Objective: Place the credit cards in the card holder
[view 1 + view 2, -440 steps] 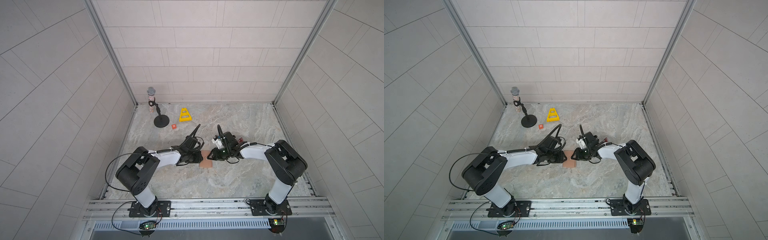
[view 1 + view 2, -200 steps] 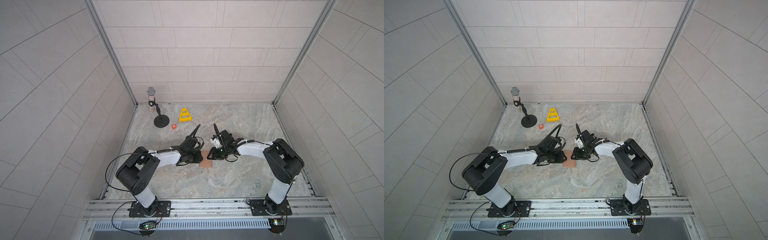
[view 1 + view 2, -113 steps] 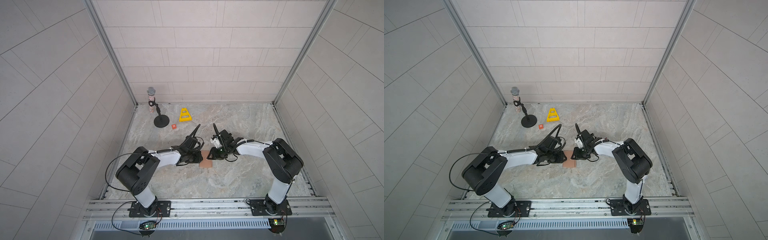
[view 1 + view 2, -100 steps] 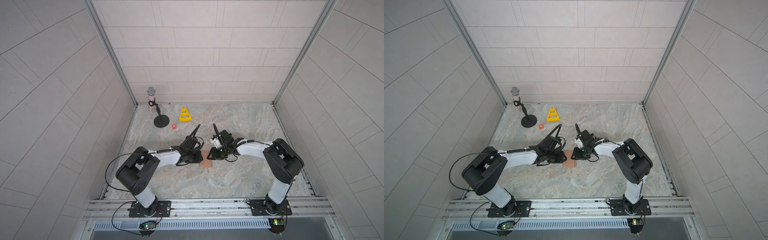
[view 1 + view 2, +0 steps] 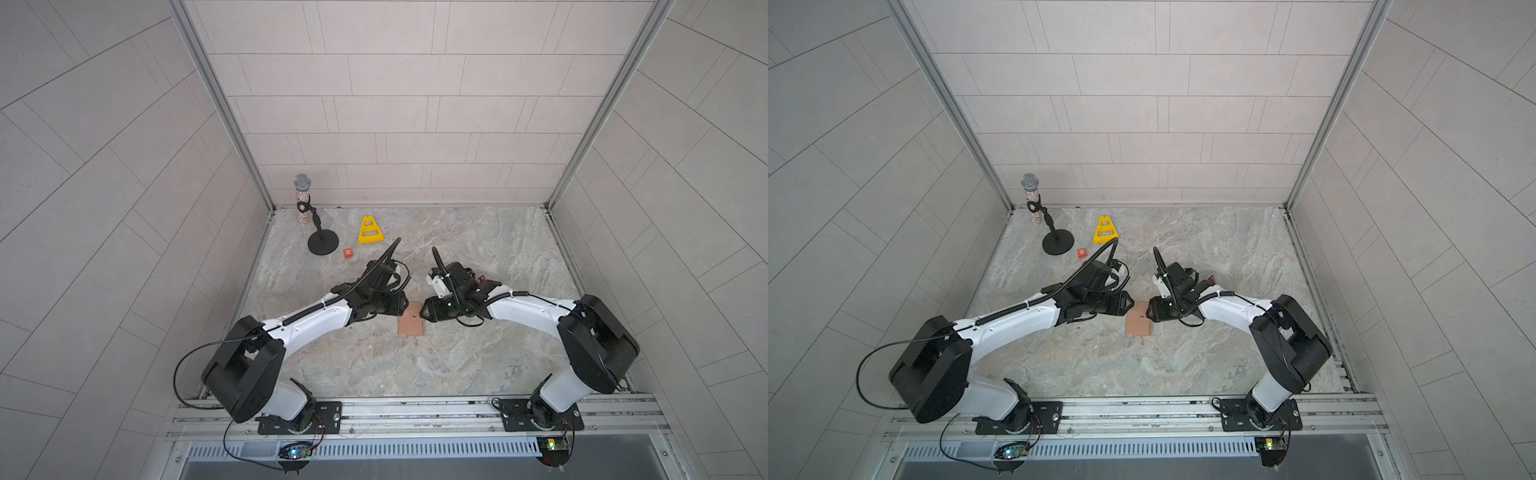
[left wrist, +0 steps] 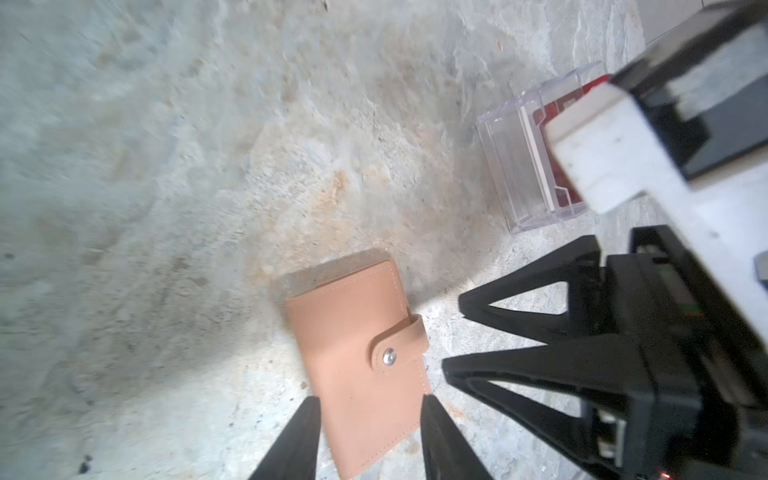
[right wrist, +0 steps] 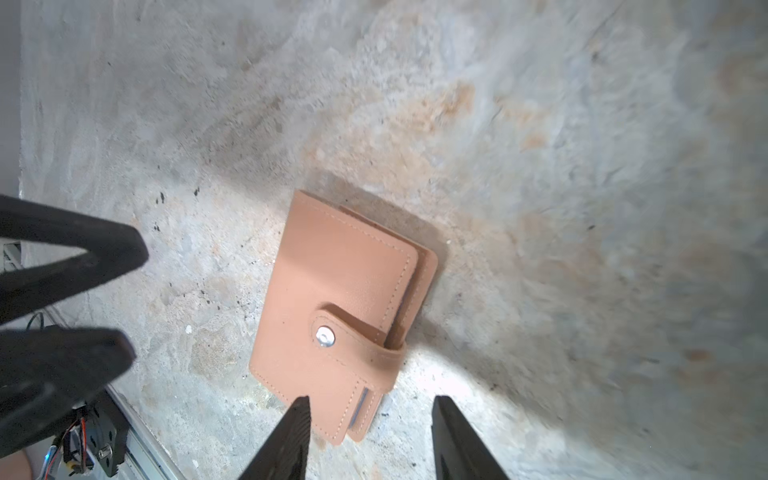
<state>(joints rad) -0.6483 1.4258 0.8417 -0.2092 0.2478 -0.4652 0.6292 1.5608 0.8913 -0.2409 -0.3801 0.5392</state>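
The card holder (image 5: 412, 324) lies snapped shut between my left gripper (image 6: 369, 401) and right gripper (image 7: 372, 400), both spread and empty; the red credit cards (image 6: 557, 110) sit in the clear box (image 6: 511, 166), far right. Next I must pin the cover and pop the snap tab (image 7: 357, 332). My right gripper has drawn slightly farther from the holder than two seconds ago.

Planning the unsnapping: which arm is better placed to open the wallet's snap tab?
Probably the right. The snap tab wraps the wallet edge facing the right end effector, open just beside it. The left end effector, also open, straddles the wallet's end, better for steadying.
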